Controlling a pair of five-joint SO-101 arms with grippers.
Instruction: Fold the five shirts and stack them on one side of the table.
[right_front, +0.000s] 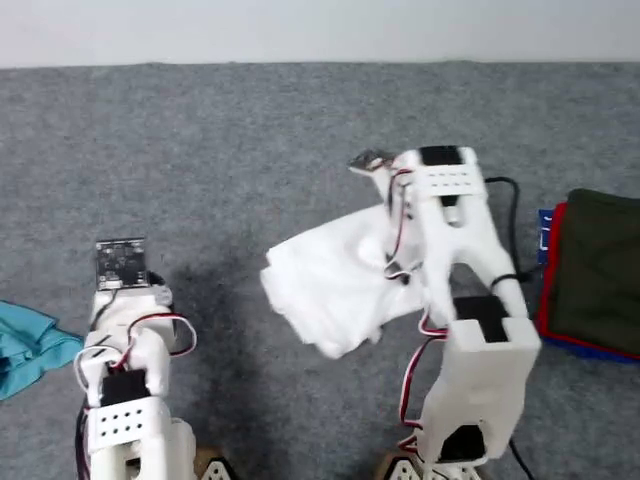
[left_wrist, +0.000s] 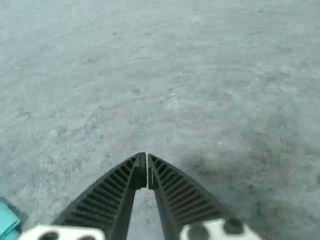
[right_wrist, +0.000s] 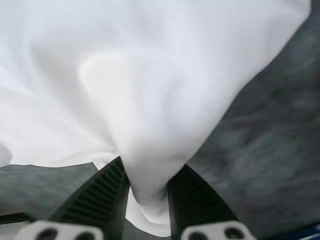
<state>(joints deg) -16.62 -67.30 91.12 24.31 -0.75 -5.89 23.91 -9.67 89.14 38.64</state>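
A white shirt (right_front: 335, 280) hangs bunched above the grey table near its middle. My right gripper (right_wrist: 146, 187) is shut on a fold of the white shirt (right_wrist: 150, 100), the cloth pinched between the black fingers (right_wrist: 107, 192). In the high view the right arm (right_front: 460, 250) stands over the shirt's right side. A stack of folded shirts (right_front: 595, 275), dark green on top over red and blue, lies at the table's right edge. A teal shirt (right_front: 30, 345) lies crumpled at the left edge. My left gripper (left_wrist: 147, 172) is shut with nothing in it, above bare table beside the left arm (right_front: 125, 340).
The grey felt table (right_front: 250, 150) stretches wide open behind both arms up to a pale wall. A black cable (right_front: 512, 215) runs beside the right arm toward the stack.
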